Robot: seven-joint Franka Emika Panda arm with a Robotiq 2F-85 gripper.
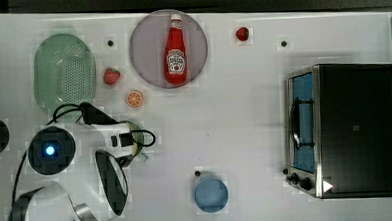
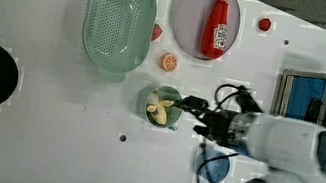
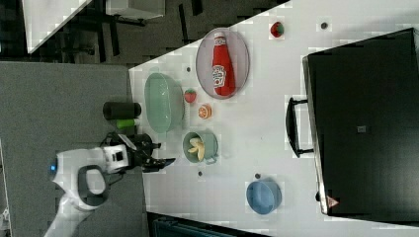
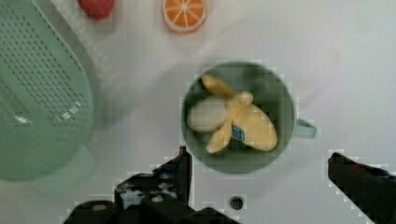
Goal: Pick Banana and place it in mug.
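Well above the mug's rim your pincer (image 4: 257, 163) is standing wide open and carrying nothing, its two dark fingers (image 4: 180, 170) splayed either side of the cup in the wrist view. Below it the banana (image 4: 231, 121) is lying inside the mug (image 4: 280, 91), cream flesh and yellow peel strips resting on the bottom, so by the look of it the placing itself is done and you are now clearing away. To do that well, you can be swinging sideways already, because the fingers are sitting well above the rim and the small handle, and a sideways move won't tip the cup. At this height no peel strip is getting snagged. Beyond the mug, the orange slice (image 4: 183, 14) and a strawberry (image 4: 95, 7) are lying on the white desk (image 4: 345, 56), near the pale green perforated basket (image 4: 37, 93). Further out in the top view, a ketchup bottle (image 1: 175, 50) is resting on the purple plate (image 1: 146, 37), a blue cup (image 1: 211, 194) is standing well apart, and a toaster oven (image 1: 355, 128) is sitting at the top view's right.
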